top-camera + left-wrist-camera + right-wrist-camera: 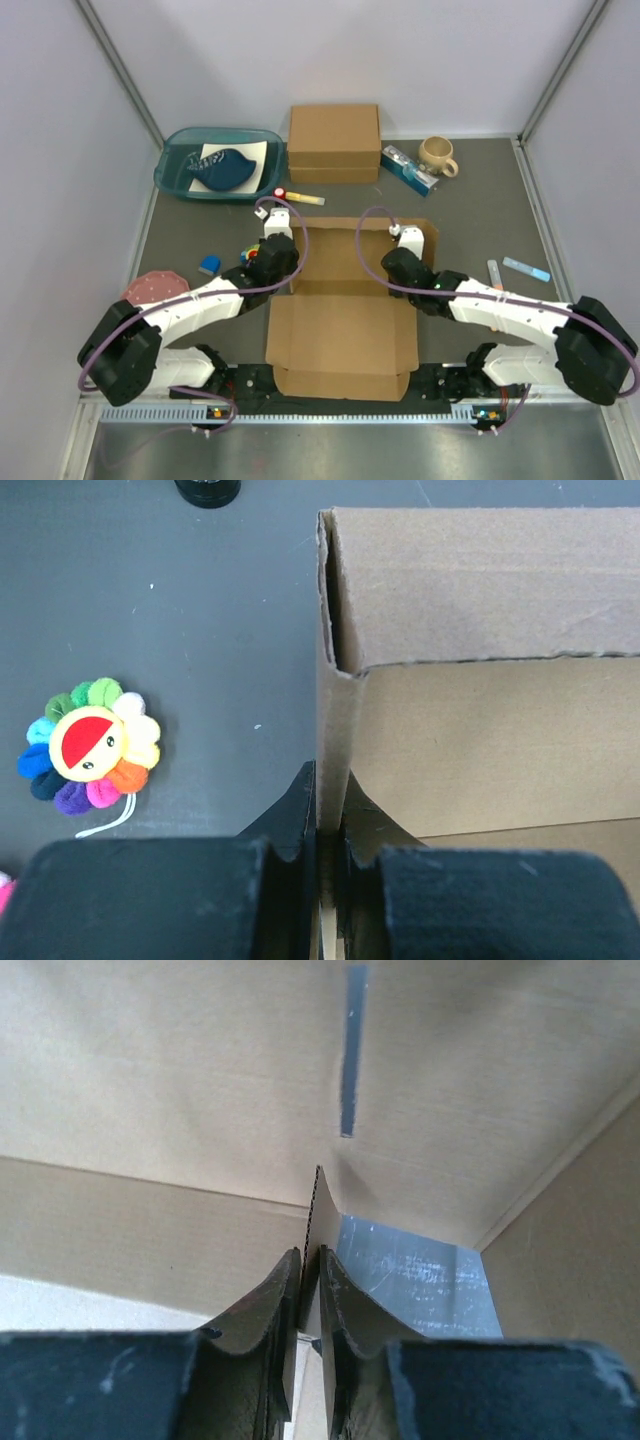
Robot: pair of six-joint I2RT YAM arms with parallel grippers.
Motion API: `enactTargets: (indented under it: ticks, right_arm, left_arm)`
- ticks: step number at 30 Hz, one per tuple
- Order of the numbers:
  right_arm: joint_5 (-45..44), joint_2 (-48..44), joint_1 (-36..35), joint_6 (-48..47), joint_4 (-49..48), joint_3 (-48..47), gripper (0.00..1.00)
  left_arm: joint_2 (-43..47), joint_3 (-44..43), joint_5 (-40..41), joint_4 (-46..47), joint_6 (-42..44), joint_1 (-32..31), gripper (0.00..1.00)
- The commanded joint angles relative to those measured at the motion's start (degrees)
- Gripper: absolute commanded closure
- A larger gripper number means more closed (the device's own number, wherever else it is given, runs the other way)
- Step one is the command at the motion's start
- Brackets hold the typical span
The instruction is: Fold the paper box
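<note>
The paper box [345,330] lies in the middle of the table, its lid panel flat toward the near edge and its far half standing up as walls. My left gripper [293,258] is at the box's left wall. In the left wrist view the gripper [330,802] is shut on that upright wall of the paper box [480,740]. My right gripper [398,262] is at the right side, inside the box. In the right wrist view the gripper [312,1272] is shut on the thin edge of a cardboard flap of the paper box [180,1080], under a panel with a slit.
A thicker brown cardboard box [334,142] stands at the back, with a blue tub [218,163] to its left and a mug [437,155] and blue packet [408,168] to its right. A flower plush [90,745] lies left of the box. A pink disc [155,287] and pens [526,268] lie at the sides.
</note>
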State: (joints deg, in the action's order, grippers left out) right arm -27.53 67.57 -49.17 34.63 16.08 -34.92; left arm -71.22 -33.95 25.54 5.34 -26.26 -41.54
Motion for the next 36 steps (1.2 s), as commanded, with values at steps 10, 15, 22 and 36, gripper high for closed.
enactTargets:
  ticks: [10, 15, 22, 36]
  right_arm:
    - [-0.85, 0.38, -4.8, -7.82, 3.94, -8.14, 0.41]
    - [-5.25, -9.19, -4.8, -9.93, 10.46, -12.45, 0.34]
    - [-13.43, -18.61, -1.22, -11.27, 14.07, -17.38, 0.37]
    - [-1.41, -9.13, 10.05, -6.33, 5.37, -16.32, 0.81]
  left_arm:
    - [-1.38, -1.38, -1.64, 2.83, -1.95, -0.12, 1.0]
    - [-1.11, -1.29, -0.93, 2.48, -1.78, -0.03, 1.0]
    - [-0.41, -1.12, -0.76, 2.04, -1.95, -0.03, 1.0]
    - [0.73, -0.32, -2.34, 2.65, -2.57, -0.3, 1.0]
